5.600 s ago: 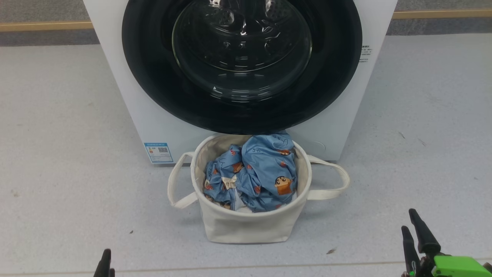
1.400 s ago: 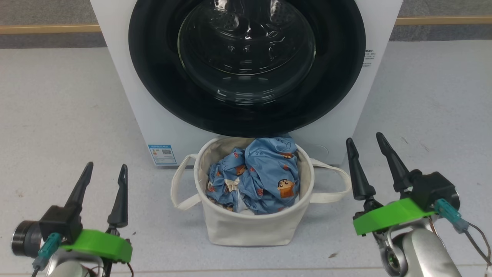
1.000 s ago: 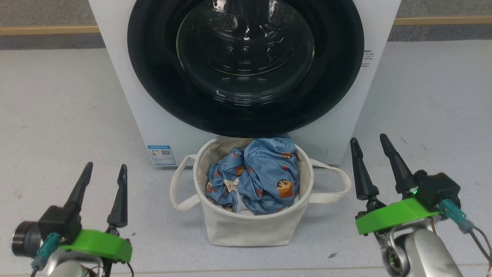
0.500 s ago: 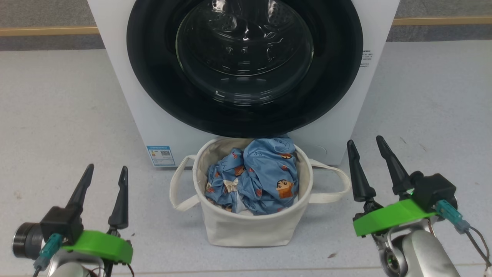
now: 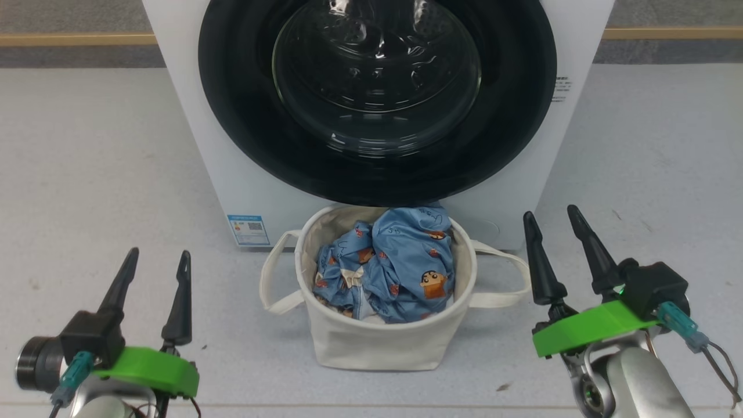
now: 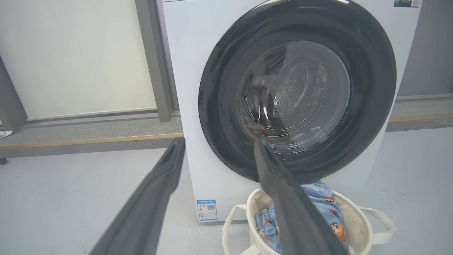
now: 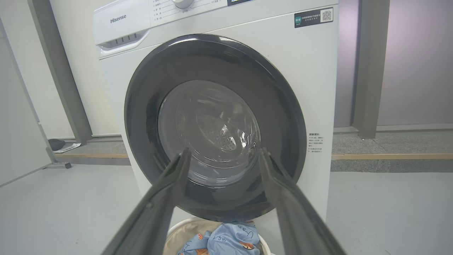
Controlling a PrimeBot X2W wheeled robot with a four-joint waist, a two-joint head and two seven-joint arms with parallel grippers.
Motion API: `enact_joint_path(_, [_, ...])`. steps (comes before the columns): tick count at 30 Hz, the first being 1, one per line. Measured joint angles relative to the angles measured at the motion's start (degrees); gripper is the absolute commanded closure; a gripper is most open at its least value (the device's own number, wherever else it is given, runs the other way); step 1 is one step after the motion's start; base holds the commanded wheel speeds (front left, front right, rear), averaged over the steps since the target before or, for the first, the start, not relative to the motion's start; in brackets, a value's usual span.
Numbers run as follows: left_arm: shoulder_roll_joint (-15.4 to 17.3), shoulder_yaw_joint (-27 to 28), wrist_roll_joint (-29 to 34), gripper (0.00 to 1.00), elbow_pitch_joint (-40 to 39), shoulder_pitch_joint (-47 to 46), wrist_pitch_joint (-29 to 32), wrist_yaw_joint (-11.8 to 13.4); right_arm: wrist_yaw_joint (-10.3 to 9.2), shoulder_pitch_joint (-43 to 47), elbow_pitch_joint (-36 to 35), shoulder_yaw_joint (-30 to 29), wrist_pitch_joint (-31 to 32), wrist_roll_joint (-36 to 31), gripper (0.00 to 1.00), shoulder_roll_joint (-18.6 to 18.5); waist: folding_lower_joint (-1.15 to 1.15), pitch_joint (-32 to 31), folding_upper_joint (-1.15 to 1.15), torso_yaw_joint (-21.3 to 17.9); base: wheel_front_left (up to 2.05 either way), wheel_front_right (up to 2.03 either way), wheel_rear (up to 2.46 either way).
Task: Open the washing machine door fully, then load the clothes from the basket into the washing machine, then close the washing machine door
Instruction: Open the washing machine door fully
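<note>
Opening step: glossy black-rimmed round glass door (image 5: 377,98), upper centre, is seen shut. Left gripper (image 5: 160,252) and right gripper (image 5: 549,211), lower corners, are spread and empty; the door is best hooked edgewise.

Door (image 5: 377,168) shut; clothes (image 5: 395,267) fill basket (image 5: 371,348).

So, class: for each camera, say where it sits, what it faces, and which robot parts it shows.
Head view: on the head, looking down at the basket before the washing machine door; left gripper and right gripper show.
Left wrist view: on the left wrist, facing the door; own fingers show.
Right wrist view: on the right wrist, facing the door; own fingers show.
Both wrist views share the door and the basket.
</note>
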Motion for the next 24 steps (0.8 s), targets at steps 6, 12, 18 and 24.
enact_joint_path(6, [0.45,-0.19,0.08,0.0,-0.19,0.08,0.47,0.35,0.0,-0.03,-0.04,0.23,0.0,0.0,0.0,0.04,0.0,0.26,0.0,-0.21,1.21,1.2,-2.4])
enact_joint_path(12, [0.47,-0.58,0.08,0.0,-0.37,0.07,0.67,0.42,0.0,-0.02,-0.08,0.04,0.0,-0.01,0.0,0.01,0.0,0.62,0.0,-0.32,1.23,1.23,-2.46])
enact_joint_path(18, [0.48,-0.81,0.09,0.0,-0.53,0.07,0.68,0.79,0.0,-0.03,-0.18,-0.03,0.0,-0.01,0.0,0.01,0.0,0.98,0.0,-0.29,1.22,1.24,-2.46])
enact_joint_path(24, [0.45,-1.34,0.05,0.0,-0.53,0.05,0.65,0.77,0.0,-0.02,-0.13,-0.07,0.0,-0.01,0.0,0.01,0.0,0.78,0.0,-0.24,1.16,1.3,-2.46])
